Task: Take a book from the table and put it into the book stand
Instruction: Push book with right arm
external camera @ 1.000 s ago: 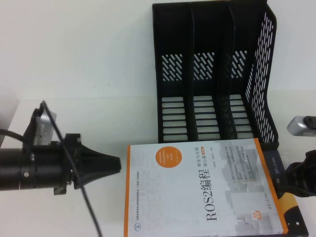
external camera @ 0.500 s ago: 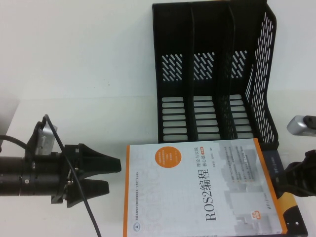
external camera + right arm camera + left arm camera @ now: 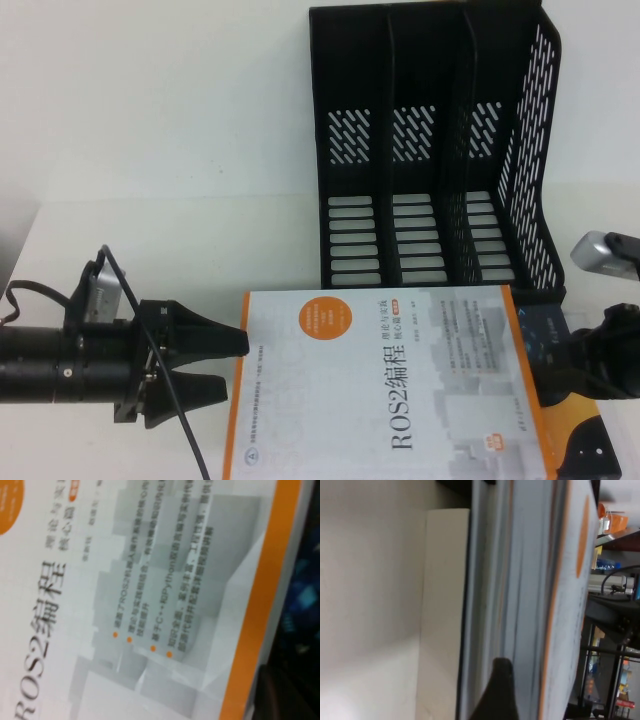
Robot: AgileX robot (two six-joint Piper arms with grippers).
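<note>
A white and orange book (image 3: 390, 380) lies flat near the table's front edge, on top of a dark book (image 3: 585, 450). The black book stand (image 3: 430, 150), with three slots, stands upright just behind them. My left gripper (image 3: 225, 365) is open at the white book's left edge, one finger above the other. In the left wrist view one dark finger (image 3: 501, 690) rests against the book's page edge (image 3: 520, 580). My right gripper (image 3: 572, 375) is at the book's right edge, over the dark book. The right wrist view shows the cover (image 3: 150, 605) close up.
The white table (image 3: 150, 150) stretches to the left of the stand and behind my left arm. Its left edge (image 3: 20, 230) runs close to the left arm. The stand's perforated right wall (image 3: 530, 170) rises just behind my right gripper.
My left gripper has opened and dropped lower, level with the book's left edge. The white book has slid to the left, and my right gripper has followed it leftward.
</note>
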